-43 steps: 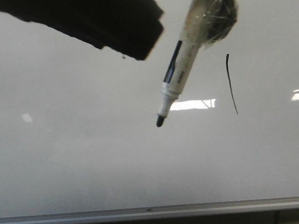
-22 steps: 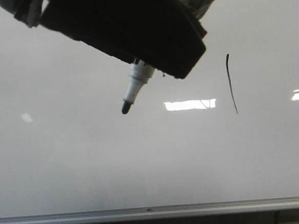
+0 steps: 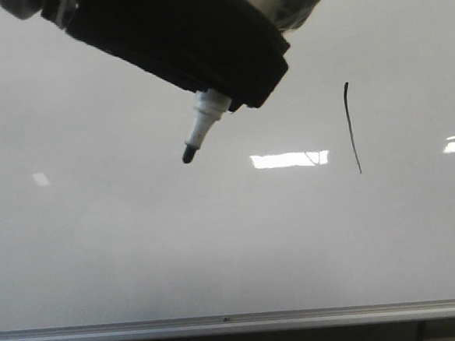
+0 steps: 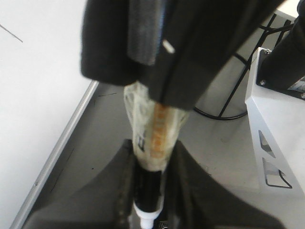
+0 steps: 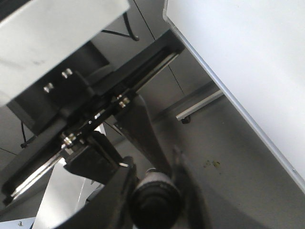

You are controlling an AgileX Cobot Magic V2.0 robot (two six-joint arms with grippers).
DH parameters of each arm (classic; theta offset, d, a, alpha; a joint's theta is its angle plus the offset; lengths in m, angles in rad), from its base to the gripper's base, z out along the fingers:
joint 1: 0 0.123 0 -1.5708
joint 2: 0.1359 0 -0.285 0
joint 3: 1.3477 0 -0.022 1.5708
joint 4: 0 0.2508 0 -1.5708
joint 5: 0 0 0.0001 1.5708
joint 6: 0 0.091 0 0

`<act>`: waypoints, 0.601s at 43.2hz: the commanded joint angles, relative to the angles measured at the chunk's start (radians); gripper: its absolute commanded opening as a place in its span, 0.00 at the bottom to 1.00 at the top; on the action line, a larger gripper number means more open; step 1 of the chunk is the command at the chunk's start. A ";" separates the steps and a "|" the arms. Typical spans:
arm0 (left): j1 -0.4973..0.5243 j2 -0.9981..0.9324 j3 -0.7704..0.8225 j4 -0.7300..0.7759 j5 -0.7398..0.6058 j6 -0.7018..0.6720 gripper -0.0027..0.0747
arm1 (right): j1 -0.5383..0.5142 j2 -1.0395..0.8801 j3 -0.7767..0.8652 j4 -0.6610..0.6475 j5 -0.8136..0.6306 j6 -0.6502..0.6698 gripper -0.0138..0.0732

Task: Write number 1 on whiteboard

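- Left gripper (image 4: 148, 191): fingers clamped on the marker (image 3: 201, 129); tip points down-left, off the board surface.
- Whiteboard (image 3: 139, 247): glossy, fills the front view; silver frame rail (image 3: 238, 323) along its lower edge.
- Number 1 (image 3: 352, 127): thin black near-vertical stroke, right of the marker, apart from it.
- Right gripper (image 5: 155, 191): closed around a dark round object (image 5: 156, 200).

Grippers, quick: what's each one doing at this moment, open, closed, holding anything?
Left gripper: closed on the marker, whose tip is off the whiteboard.
Right gripper: closed on a dark round object; what it is cannot be told.
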 commanded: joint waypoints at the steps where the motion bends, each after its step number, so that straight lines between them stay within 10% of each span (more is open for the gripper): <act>1: -0.003 -0.021 -0.033 -0.003 -0.039 0.005 0.01 | 0.002 -0.021 -0.035 0.104 -0.037 -0.009 0.45; 7: 0.032 -0.021 -0.025 0.017 -0.037 0.005 0.01 | -0.010 -0.063 -0.035 0.103 -0.126 -0.009 0.67; 15: 0.146 -0.021 -0.008 0.033 -0.041 -0.002 0.01 | -0.074 -0.168 -0.022 0.089 -0.235 0.012 0.64; 26: 0.496 -0.021 -0.005 0.126 -0.043 -0.177 0.01 | -0.166 -0.359 0.156 0.084 -0.367 0.016 0.29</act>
